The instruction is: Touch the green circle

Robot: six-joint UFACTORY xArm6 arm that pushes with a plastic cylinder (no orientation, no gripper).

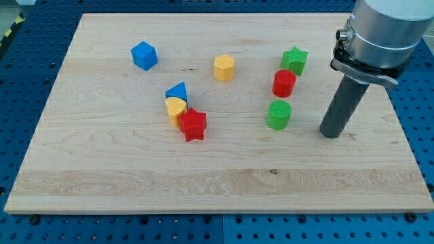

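**A:** Where is the green circle [279, 114]?

**B:** Right of the frame's centre, a squat green cylinder standing on the wooden counter [135, 169]. Just above it sits a red cylinder [284, 83], and above that a green star [294, 60]; the three form a short, slightly slanted column.

**A:** And the arm?

**B:** There is no claw on this arm, so nothing to call open or closed. It ends in a dark rod, and my tip [329, 133] rests on the counter to the right of the green circle, a little lower in the frame. A clear strip of bare wood separates them, so they are near but not touching.

**A:** So the task isn't done?

**B:** Not yet, by my reading. What seems left is a short slide toward the frame's left and slightly up. Nothing lies between my tip and the circle.

**A:** What else is there?

**B:** Left of centre, a blue triangle [177, 91], a yellow heart-like block [175, 109] and a red star [193, 124] huddle together. A yellow hexagon [224, 68] sits upper middle, a blue cube [144, 55] upper left.
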